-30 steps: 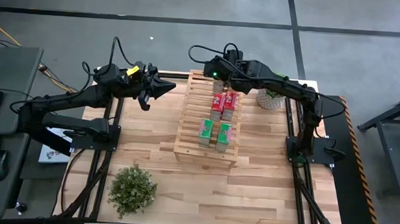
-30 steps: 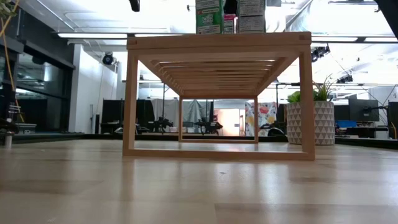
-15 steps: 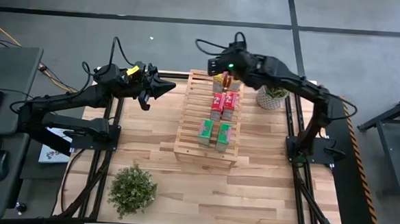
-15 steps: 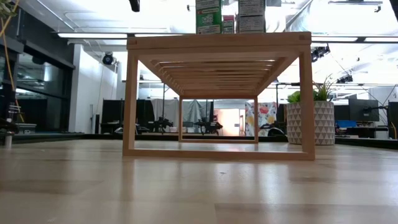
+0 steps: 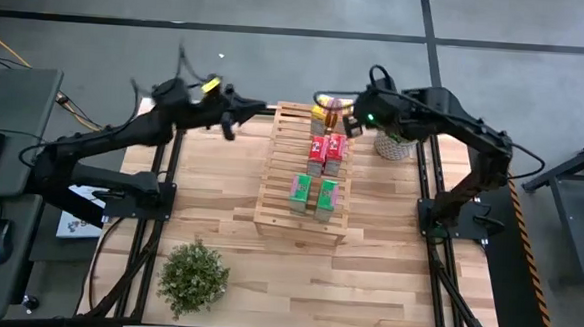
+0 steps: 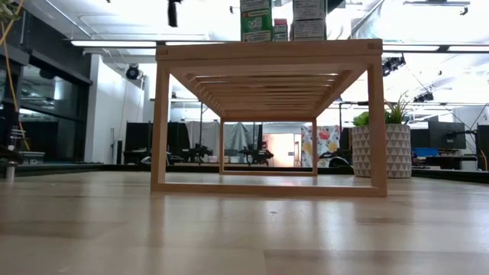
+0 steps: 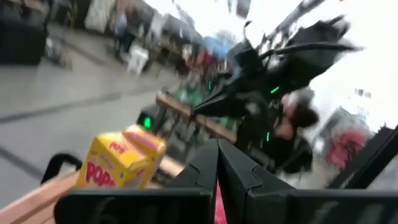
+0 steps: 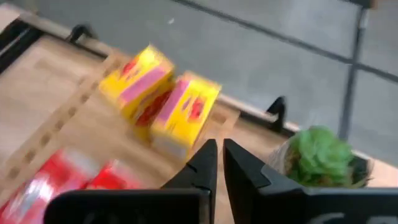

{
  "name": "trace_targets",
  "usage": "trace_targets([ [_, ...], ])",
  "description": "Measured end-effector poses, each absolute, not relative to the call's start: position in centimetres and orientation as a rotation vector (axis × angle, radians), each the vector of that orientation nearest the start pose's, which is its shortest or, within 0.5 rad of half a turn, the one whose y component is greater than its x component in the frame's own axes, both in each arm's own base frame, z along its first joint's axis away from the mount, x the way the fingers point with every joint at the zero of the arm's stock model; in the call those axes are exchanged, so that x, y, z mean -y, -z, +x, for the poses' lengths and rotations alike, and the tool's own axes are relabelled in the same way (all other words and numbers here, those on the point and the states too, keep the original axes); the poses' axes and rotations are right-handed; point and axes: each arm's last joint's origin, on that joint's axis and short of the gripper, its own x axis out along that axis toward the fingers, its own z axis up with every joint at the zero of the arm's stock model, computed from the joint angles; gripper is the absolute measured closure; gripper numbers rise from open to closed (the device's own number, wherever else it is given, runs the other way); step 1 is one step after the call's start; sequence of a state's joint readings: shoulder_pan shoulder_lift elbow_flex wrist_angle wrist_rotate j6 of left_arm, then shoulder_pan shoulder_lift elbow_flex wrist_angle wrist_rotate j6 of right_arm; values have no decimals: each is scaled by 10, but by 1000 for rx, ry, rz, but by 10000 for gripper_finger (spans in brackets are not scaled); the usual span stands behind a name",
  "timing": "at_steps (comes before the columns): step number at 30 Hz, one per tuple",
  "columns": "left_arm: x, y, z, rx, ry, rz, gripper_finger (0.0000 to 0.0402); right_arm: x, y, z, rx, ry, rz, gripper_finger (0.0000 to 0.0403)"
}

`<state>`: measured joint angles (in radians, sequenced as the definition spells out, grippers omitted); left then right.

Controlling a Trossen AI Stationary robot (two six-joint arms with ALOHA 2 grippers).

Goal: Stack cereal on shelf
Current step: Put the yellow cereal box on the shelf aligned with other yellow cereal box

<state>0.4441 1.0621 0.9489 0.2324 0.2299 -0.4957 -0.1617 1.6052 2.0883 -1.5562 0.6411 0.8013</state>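
Six cereal boxes (image 5: 321,153) stood on the shelf (image 5: 281,183); both closed, empty grippers, left (image 5: 258,108) and right (image 5: 346,121), should retreat without nudging them.

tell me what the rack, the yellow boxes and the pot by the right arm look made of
Rack: light unfinished-looking wood, grain and slats visible. Yellow boxes: printed cardboard, probably, with flat folded faces and sharp edges. Pot: white with a grey triangle pattern; ceramic or plastic, cannot tell.

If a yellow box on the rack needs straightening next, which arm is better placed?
Right, probably. Its end effector hangs beside the two yellow cardboard cereal boxes at the far end of the light-wood slatted rack. The left end effector sits off the rack's other side.
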Motion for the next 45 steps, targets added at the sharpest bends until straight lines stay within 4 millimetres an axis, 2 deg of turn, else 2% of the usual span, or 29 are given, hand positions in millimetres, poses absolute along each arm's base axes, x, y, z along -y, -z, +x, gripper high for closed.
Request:
trace_targets([
  [3, -116, -372, 240, 7, -201, -430, 401, 47, -452, 245, -701, 1046, 443, 396],
  [8, -147, -351, 270, -230, -270, -379, 401, 25, -435, 216, -701, 1062, 491, 400],
  [15, -166, -317, 300, -313, -277, -374, 402, 7, -410, 189, -563, 1016, 619, 402],
  [21, -165, -294, 321, -351, -246, -394, 402, 2, -392, 187, -472, 972, 665, 402],
  [25, -164, -285, 332, -346, -308, -371, 402, 2, -384, 190, -460, 965, 673, 402],
  [35, -154, -278, 348, -311, -395, -324, 401, 1, -380, 193, -464, 959, 676, 402],
  [45, -139, -279, 354, -308, -362, -313, 402, 1, -380, 193, -465, 960, 674, 403],
])
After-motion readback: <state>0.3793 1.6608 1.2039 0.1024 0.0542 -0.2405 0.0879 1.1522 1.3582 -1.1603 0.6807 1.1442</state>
